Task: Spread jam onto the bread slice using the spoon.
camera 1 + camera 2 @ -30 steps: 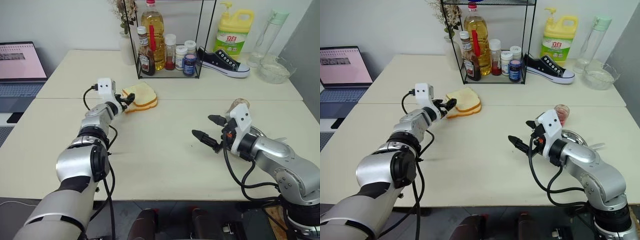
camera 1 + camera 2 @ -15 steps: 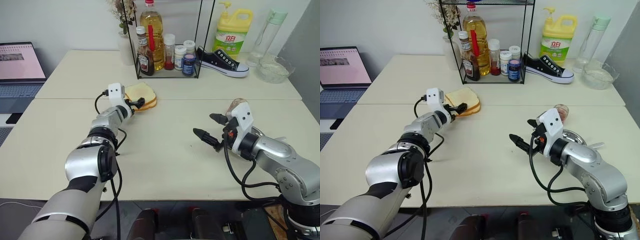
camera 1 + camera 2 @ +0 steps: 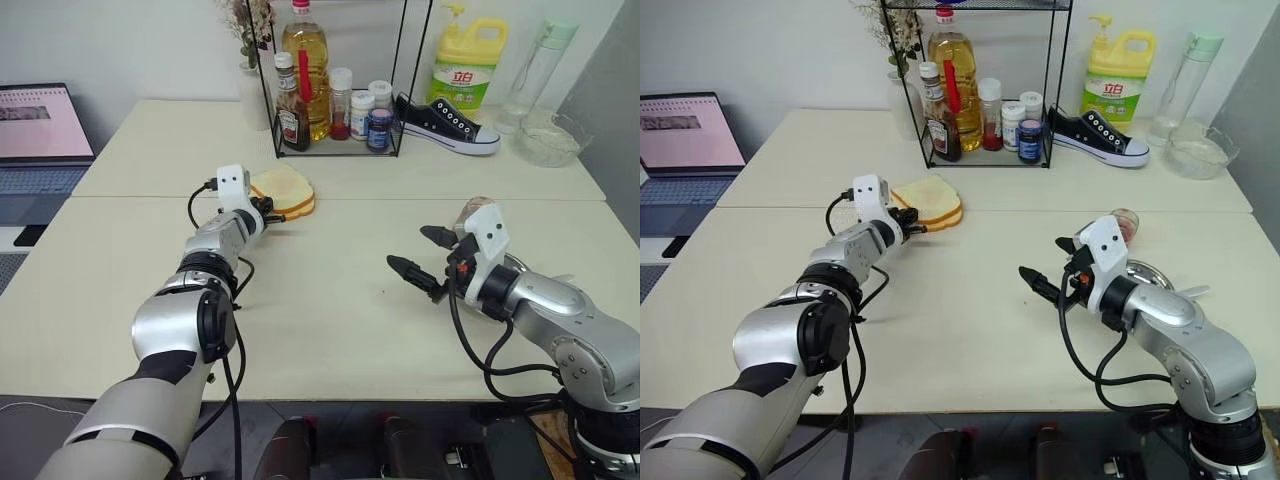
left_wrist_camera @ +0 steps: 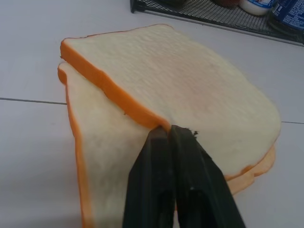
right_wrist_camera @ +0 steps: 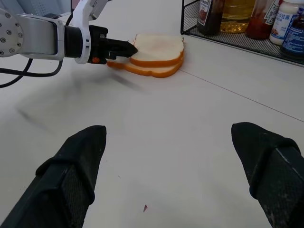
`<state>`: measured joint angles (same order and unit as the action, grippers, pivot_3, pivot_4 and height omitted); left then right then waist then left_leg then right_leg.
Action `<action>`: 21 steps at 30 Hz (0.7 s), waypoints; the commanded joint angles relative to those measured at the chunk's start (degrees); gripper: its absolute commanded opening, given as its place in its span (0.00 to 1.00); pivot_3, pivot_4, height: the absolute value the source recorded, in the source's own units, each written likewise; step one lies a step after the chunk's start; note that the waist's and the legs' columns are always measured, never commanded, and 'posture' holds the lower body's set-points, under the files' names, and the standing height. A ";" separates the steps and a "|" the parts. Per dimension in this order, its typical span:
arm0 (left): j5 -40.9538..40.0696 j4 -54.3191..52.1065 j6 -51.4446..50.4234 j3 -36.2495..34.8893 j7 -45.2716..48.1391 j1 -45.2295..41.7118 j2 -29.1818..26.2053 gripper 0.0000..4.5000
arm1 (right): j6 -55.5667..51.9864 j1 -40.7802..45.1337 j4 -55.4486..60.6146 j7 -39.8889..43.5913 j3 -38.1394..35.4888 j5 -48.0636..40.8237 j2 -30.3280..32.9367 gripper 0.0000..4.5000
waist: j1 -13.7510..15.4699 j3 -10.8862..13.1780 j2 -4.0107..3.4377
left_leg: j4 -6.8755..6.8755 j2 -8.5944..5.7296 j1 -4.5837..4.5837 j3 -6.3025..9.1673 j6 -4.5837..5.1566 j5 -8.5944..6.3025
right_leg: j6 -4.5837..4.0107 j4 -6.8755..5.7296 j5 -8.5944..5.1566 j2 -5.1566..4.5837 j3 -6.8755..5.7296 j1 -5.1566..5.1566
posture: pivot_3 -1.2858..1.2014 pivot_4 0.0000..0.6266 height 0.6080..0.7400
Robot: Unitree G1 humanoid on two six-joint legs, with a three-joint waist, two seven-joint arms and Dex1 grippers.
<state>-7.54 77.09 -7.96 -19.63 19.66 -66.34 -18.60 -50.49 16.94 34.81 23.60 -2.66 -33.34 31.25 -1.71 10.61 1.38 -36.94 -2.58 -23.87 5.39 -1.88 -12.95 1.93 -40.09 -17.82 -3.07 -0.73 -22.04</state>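
Bread [image 3: 287, 186], two stacked slices, lies on the worktop [image 3: 320, 300] before the rack [image 3: 330, 80]; the left pincer [image 4: 171, 135] is clamped on the top slice's edge, probably to separate it. Right pincer [image 3: 418, 254] hangs apart, near the jam [image 3: 1124, 224].

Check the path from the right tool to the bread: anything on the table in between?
Nothing visible. Between the open right tool and the bread slice lies bare table. The left tool is shut at the edge of the top slice, on the bread's far side from the wire rack.
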 commanded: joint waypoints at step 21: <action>-4.83 -28.90 -28.15 8.62 31.05 10.23 -2.93 0.00 | 0.17 -1.02 3.62 0.84 -1.01 -1.68 -0.19 1.00 | -0.48 -0.01 -0.02 | 0.02 0.05 0.00 -0.05 -0.02 0.01 | -0.01 -0.06 0.00 0.04 0.09 -0.06 | 0.52 0.24 1.00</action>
<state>-10.15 57.51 -30.02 -12.92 47.73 -58.50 -20.78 -50.59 16.13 35.82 23.75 -2.63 -33.67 30.74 -2.19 10.60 1.36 -36.92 -2.51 -23.88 5.35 -1.90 -12.94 1.92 -40.16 -17.82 -3.04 -0.63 -22.13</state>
